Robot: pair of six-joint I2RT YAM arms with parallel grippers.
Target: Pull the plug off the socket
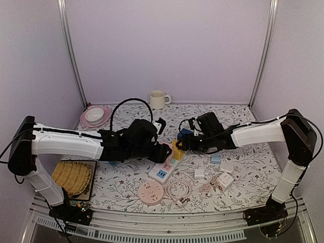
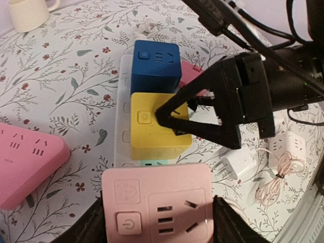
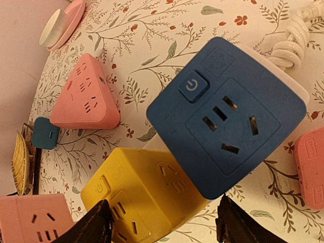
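We judge the pull is done: our left pincer (image 2: 158, 224) is closed wide on the pink plug (image 2: 157, 200) above the strip (image 2: 123, 91), the right pincer (image 3: 164, 223) gapes empty over the yellow plug (image 3: 147, 185), so next we carry pink away from the strip and let it go.

The white socket strip (image 2: 120, 101) lies flat on the flower-patterned table (image 2: 61, 76) with two cube-shaped plugs on it. The blue plug (image 2: 154, 66) sits at one end and the yellow plug (image 2: 152, 134) touches it at the middle; both stand upright, each with a power button on its top face. The pink plug (image 2: 157, 202), on the yellow one's other side, is gripped between the fingers of the left pincer (image 2: 158, 225), already off the strip and held in the air above it.
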